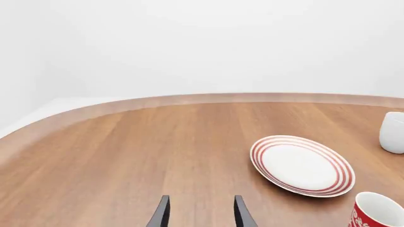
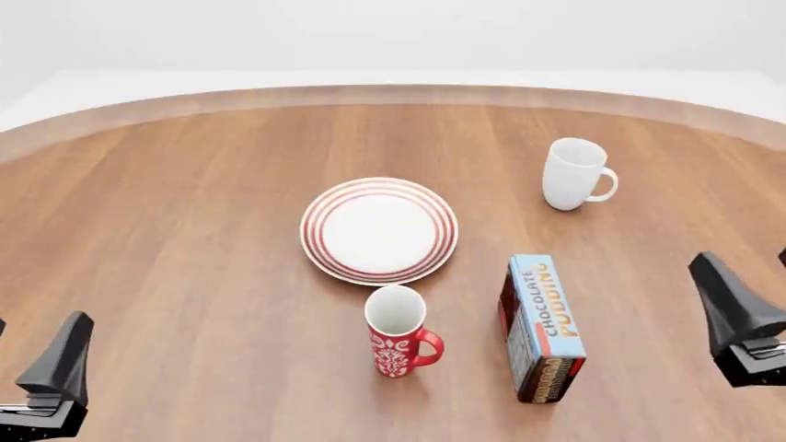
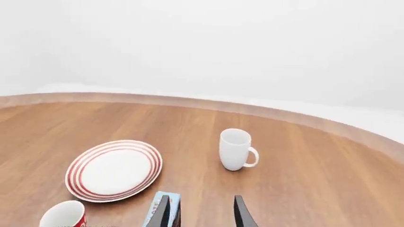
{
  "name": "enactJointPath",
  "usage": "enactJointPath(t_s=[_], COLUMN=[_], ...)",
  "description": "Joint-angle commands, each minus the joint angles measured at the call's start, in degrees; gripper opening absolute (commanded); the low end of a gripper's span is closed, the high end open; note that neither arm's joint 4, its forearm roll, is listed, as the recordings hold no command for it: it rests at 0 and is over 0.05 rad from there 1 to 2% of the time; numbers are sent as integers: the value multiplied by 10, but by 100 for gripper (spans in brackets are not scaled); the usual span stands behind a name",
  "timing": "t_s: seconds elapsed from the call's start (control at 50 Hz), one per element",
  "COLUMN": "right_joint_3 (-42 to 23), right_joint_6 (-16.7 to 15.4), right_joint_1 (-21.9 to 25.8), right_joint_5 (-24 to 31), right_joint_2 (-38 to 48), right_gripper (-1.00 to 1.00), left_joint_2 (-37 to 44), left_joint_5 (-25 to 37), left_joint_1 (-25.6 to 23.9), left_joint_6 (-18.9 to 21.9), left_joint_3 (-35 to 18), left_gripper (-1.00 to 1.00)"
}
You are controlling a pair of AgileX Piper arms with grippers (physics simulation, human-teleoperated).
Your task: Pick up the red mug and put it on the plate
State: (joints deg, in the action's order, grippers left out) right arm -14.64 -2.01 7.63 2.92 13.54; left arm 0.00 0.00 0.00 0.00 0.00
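Note:
The red mug (image 2: 396,336) with a white pattern stands upright on the table just in front of the plate (image 2: 378,230), its handle to the right. The plate is white with red rings and bare. My left gripper (image 2: 37,324) is open and empty at the near left, far from the mug. My right gripper (image 2: 743,256) is open and empty at the near right. The left wrist view shows the open left gripper (image 1: 202,198), the plate (image 1: 302,164) and the mug's rim (image 1: 377,213). The right wrist view shows the open right gripper (image 3: 202,198), the plate (image 3: 113,170) and the mug (image 3: 63,215).
A plain white mug (image 2: 575,175) stands at the back right of the plate. A chocolate pudding box (image 2: 540,327) stands right of the red mug, between it and my right gripper. The round wooden table's far edge (image 2: 393,92) curves behind.

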Motion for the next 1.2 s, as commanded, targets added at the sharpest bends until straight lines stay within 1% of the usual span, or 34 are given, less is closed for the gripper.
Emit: enactJointPath(t_s=[0.02, 0.04, 0.06, 0.08, 0.1, 0.12, 0.18, 0.28, 0.44, 0.48, 0.5, 0.52, 0.58, 0.74, 0.8, 0.9, 0.92, 0.94, 0.98, 1.02, 1.08, 1.1, 1.2], right_joint_3=[-122, -122, -129, -135, -143, -230, -247, -261, -291, -299, -299, -303, -314, -341, -351, -362, -371, -381, -387, -395, -383, -377, -349], right_joint_6=[-37, -37, -49, -41, -43, -54, -56, -53, -51, -36, -36, -48, -56, -58, -48, -45, -40, -36, -48, -39, -47, -40, -32], right_joint_1=[88, 88, 100, 101, 107, 166, 174, 183, 212, 226, 226, 240, 248, 275, 282, 292, 305, 302, 304, 308, 306, 306, 313], right_joint_5=[56, 56, 62, 67, 73, 142, 150, 152, 173, 180, 180, 188, 201, 227, 233, 242, 252, 259, 267, 274, 269, 264, 255], right_joint_2=[97, 97, 112, 114, 118, 189, 204, 224, 257, 263, 263, 273, 289, 332, 342, 362, 368, 373, 383, 387, 396, 397, 406], right_gripper=[100, 100, 100, 100, 100, 100, 100, 100, 100, 100, 100, 100, 100, 100, 100, 100, 100, 100, 100, 100, 100, 100, 100], left_joint_2=[0, 0, 0, 0, 0, 0, 0, 0, 0, 0, 0, 0, 0, 0, 0, 0, 0, 0, 0, 0, 0, 0, 0], left_joint_5=[0, 0, 0, 0, 0, 0, 0, 0, 0, 0, 0, 0, 0, 0, 0, 0, 0, 0, 0, 0, 0, 0, 0], left_joint_1=[0, 0, 0, 0, 0, 0, 0, 0, 0, 0, 0, 0, 0, 0, 0, 0, 0, 0, 0, 0, 0, 0, 0], left_joint_6=[0, 0, 0, 0, 0, 0, 0, 0, 0, 0, 0, 0, 0, 0, 0, 0, 0, 0, 0, 0, 0, 0, 0], left_joint_3=[0, 0, 0, 0, 0, 0, 0, 0, 0, 0, 0, 0, 0, 0, 0, 0, 0, 0, 0, 0, 0, 0, 0], left_gripper=[100, 100, 100, 100, 100, 100, 100, 100, 100, 100, 100, 100, 100, 100, 100, 100, 100, 100, 100, 100, 100, 100, 100])
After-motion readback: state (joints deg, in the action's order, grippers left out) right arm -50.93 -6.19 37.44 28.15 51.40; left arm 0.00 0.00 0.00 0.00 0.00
